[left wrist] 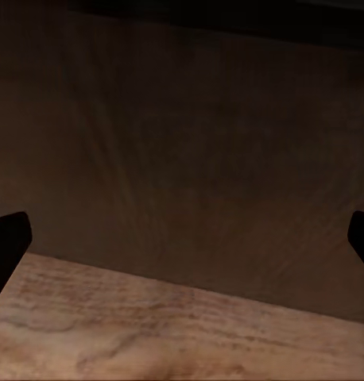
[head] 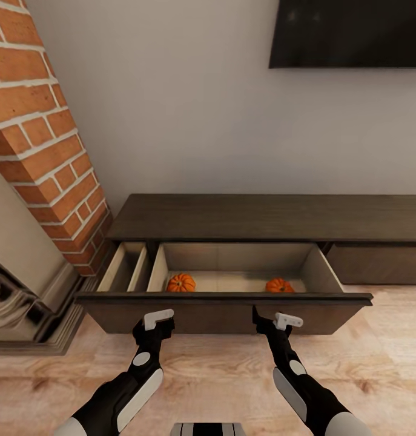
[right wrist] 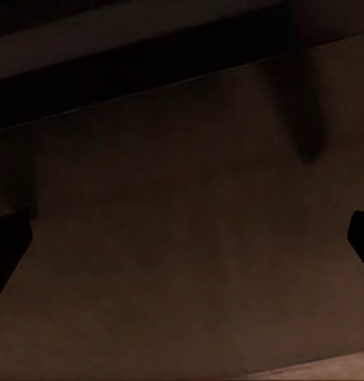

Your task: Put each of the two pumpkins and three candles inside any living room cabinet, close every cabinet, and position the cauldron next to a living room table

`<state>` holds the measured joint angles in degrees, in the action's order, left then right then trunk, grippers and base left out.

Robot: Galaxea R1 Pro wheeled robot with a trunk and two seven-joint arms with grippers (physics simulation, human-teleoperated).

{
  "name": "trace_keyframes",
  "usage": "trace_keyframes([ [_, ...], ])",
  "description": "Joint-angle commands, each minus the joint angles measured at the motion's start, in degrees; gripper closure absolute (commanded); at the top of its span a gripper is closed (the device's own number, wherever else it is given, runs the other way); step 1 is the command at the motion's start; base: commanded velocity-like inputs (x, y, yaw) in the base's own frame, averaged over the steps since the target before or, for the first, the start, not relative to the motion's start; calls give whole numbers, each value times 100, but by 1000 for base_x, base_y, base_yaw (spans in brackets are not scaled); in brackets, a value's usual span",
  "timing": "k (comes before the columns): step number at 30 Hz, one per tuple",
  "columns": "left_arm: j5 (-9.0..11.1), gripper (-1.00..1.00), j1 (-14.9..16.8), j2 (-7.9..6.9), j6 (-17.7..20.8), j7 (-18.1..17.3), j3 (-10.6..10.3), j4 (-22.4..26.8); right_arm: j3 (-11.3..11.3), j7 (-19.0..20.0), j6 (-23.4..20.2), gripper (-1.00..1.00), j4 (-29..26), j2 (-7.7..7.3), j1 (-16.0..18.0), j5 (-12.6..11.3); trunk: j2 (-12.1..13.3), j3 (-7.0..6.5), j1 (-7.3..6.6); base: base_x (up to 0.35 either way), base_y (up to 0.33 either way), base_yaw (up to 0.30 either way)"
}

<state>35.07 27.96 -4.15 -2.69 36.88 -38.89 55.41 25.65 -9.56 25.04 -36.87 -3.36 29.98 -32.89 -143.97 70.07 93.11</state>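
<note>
1. Black fingertips (left wrist: 7, 238) of your left gripper (head: 158, 320) sit at the two edges of the left wrist view, spread wide with nothing between them; they face the dark-brown drawer front (left wrist: 190, 151) just above the pale wood-grain floor (left wrist: 150, 333).
2. Your right gripper (head: 279, 320) is spread the same way, its dark tips (right wrist: 7, 242) at the frame edges, with the shadowed front panel close ahead; whether it touches the wood is hard to judge in that gloom.
3. From the head view, both grippers hover just in front of the pulled-out wide drawer (head: 226, 300) of the long, low dark-brown wood cabinet (head: 262, 217).
4. Inside the light beige drawer lie two bright orange ribbed pumpkins, one at the left (head: 181, 283) and one toward the right (head: 279, 285), well apart.
5. Beside it, a narrower compartment (head: 126, 266) also stands open behind the same front.
6. You have a red brick chimney column (head: 44, 139) to the left and a black wall screen (head: 347, 33) above.
</note>
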Motion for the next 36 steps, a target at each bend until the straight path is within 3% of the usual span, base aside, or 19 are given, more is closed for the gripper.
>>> trace_keyframes([
  [1, 54, -100, 7, -7, -29, 38, -31, 5, 45, -47, 25, -100, -4, -10, 7, -33, -2, 4, 1, 201, 0, 0],
  [36, 52, -100, 7, -7, -31, 38, -31, 7, 45, -48, 23, -100, -4, -7, 7, -17, -2, 4, 1, 191, 0, 0],
])
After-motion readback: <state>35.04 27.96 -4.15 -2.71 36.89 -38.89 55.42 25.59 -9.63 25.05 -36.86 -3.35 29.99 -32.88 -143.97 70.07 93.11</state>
